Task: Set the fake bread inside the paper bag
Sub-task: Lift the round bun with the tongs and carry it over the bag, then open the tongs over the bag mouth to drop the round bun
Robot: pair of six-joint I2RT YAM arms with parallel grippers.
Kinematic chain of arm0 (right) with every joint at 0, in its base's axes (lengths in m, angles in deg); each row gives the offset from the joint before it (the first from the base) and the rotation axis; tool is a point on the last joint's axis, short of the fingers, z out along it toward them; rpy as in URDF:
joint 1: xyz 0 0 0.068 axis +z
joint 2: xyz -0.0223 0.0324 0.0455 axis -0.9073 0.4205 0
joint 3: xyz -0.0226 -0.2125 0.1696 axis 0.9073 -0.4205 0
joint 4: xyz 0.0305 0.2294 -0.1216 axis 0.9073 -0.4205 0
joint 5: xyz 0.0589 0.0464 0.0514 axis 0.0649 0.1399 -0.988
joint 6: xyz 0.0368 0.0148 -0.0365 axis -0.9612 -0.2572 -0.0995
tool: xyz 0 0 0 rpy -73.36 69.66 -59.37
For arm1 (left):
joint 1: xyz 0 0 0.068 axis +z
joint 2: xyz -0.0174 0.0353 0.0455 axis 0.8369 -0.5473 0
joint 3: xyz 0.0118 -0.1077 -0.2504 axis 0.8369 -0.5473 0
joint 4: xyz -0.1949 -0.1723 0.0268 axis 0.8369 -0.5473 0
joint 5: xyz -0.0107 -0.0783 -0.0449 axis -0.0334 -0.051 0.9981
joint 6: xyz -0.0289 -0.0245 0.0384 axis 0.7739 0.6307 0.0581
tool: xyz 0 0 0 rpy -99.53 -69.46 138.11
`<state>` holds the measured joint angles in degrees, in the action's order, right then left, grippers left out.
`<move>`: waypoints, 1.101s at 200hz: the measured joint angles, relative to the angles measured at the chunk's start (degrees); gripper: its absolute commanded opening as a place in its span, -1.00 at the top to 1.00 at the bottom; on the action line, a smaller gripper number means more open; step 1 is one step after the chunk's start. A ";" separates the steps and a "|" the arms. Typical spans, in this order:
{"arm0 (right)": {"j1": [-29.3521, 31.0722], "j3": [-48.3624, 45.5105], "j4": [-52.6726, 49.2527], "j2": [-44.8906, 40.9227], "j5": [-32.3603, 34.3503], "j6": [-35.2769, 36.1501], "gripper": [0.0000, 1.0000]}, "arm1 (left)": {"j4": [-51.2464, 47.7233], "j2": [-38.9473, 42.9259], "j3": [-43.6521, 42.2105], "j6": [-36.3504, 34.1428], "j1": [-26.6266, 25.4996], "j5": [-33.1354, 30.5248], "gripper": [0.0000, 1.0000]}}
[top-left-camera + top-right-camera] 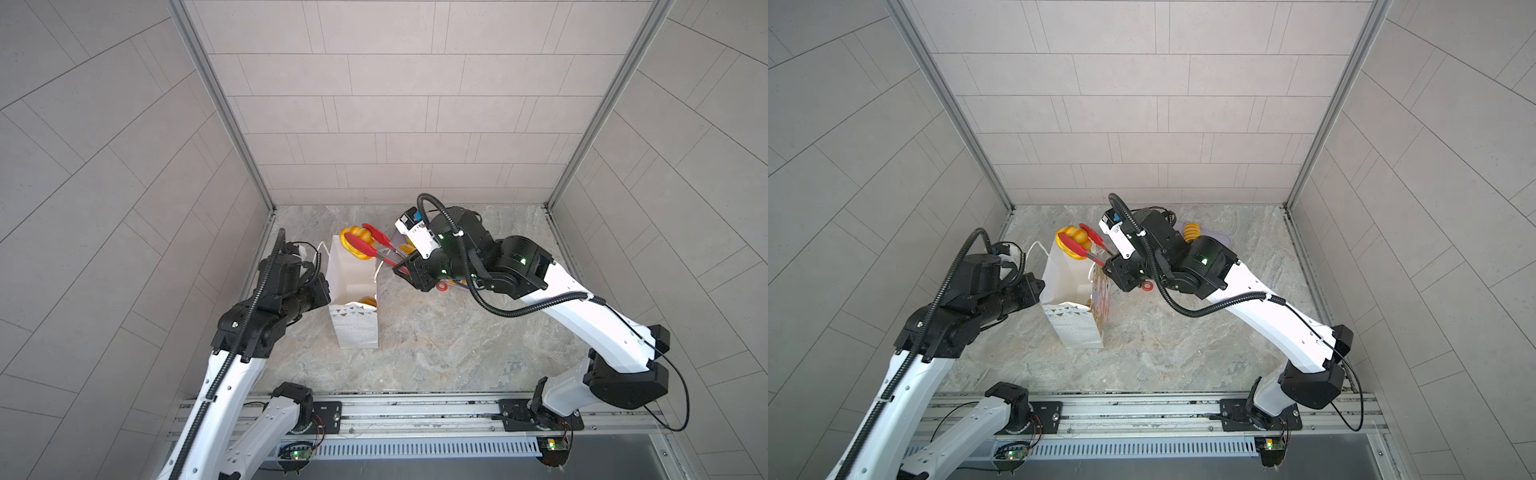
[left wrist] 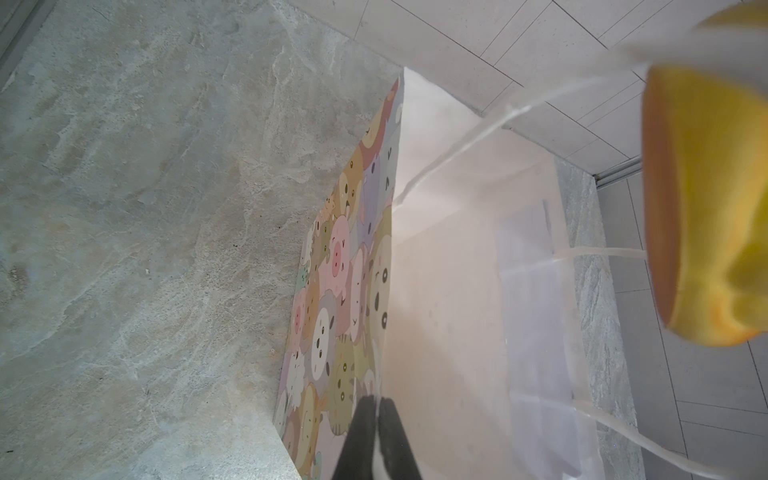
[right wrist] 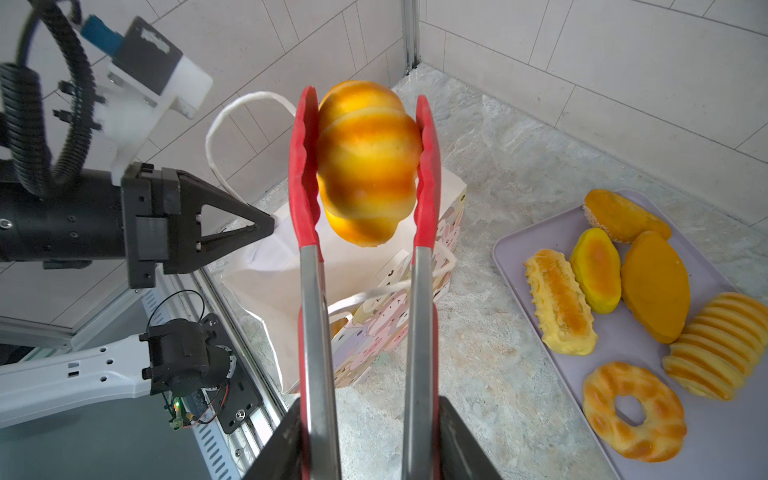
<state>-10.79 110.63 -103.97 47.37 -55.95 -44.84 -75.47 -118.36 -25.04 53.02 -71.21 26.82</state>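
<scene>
The white paper bag stands open on the stone table, cartoon faces on its front. My left gripper is shut on the bag's upper edge, also seen in the right wrist view. My right gripper is shut on the red-tipped tongs. The tongs pinch a striped golden fake bread roll above the bag's far end. An orange piece shows inside the bag.
A lilac tray lies at the back right with several fake breads, among them a ring and a ribbed roll. Tiled walls close in the back and sides.
</scene>
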 measured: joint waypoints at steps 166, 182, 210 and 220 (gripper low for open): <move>0.37 -1.51 0.44 1.95 -0.07 0.00 -0.11 | 0.35 0.11 -0.26 0.02 0.00 0.17 0.87; 0.37 -1.51 0.48 1.95 -0.07 -0.02 -0.15 | 0.37 0.11 -0.26 0.02 0.00 0.17 0.87; 0.39 -1.51 0.57 1.95 -0.07 0.00 -0.16 | 0.39 0.09 -0.26 0.02 0.00 0.20 0.87; 0.42 -1.51 0.63 1.95 -0.07 0.00 -0.15 | 0.39 0.09 -0.26 0.02 0.00 0.20 0.87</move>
<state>-10.37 109.12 -103.33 49.32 -56.01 -44.84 -75.07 -118.27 -25.31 53.05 -71.21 27.02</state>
